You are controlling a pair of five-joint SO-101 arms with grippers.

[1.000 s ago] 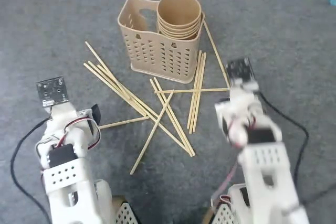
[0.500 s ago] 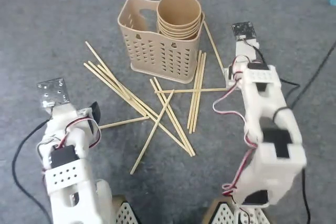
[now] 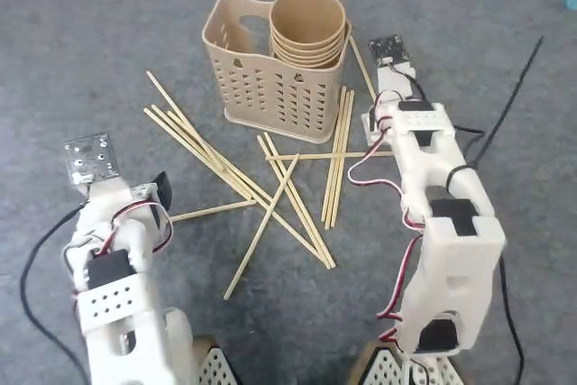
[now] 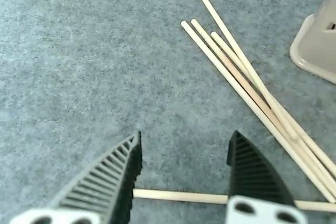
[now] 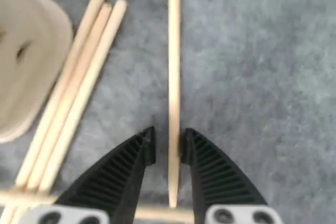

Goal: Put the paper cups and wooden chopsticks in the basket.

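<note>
Paper cups (image 3: 307, 20) sit stacked in the beige basket (image 3: 261, 87) near the far edge of the grey carpet (image 3: 90, 60). Wooden chopsticks (image 3: 293, 196) lie scattered before it. Right gripper (image 5: 168, 131) straddles one chopstick (image 5: 174, 51) beside the basket, jaws narrowly apart. Left gripper (image 4: 186, 136) hangs spread wide over another chopstick (image 4: 178, 196).

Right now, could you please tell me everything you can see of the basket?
The basket is beige, looks like plastic, and is oblong with rounded corners. Rows of small slots pierce its walls. It stands upright on the grey carpet at the far side of the table. A stack of brown paper cups stands inside its right end as the high view shows it, and the other end looks empty. Wooden chopsticks lie by its base; I cannot tell whether any touch it.
</note>
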